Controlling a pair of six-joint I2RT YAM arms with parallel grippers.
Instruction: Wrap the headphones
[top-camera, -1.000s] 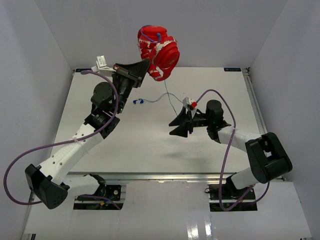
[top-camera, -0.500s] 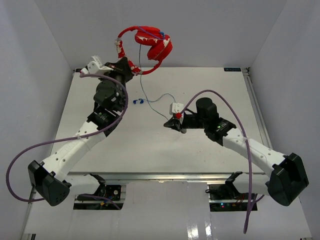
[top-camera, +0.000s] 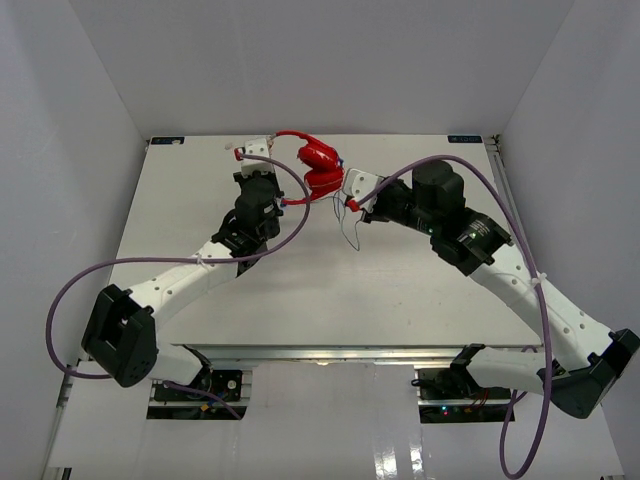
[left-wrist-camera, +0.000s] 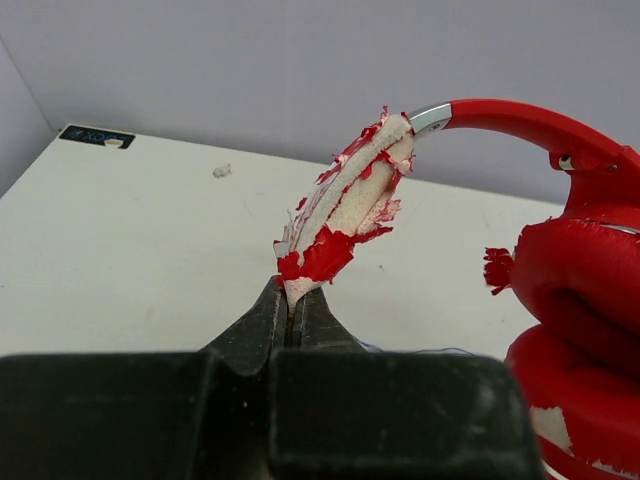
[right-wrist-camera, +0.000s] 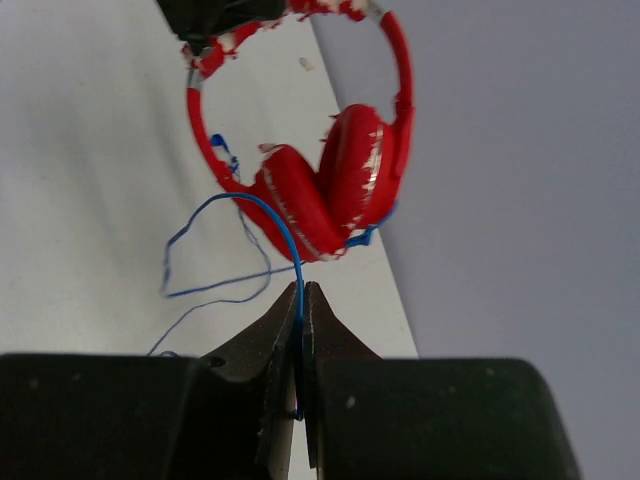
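Two grippers meet at the far part of the white table (top-camera: 300, 290), near 12 o'clock in the top view, with the red headphones (top-camera: 322, 170) between them. The left gripper (left-wrist-camera: 294, 300) is at 9 o'clock from the ear cups (right-wrist-camera: 355, 170). Its jaws are pressed together on the padded part of the headband (left-wrist-camera: 345, 205) (the red cover there is torn and white foam shows). From this pinch the headband curves over to the two cups, which sit face to face. The right gripper (right-wrist-camera: 301, 300) is at 3 o'clock from the cups. Its jaws are closed on the thin blue cable (right-wrist-camera: 290, 250), which passes between the fingertips. More of the cable hangs in loose loops at 6 o'clock from the cups, over the table. Whether the cups touch the table, I cannot tell.
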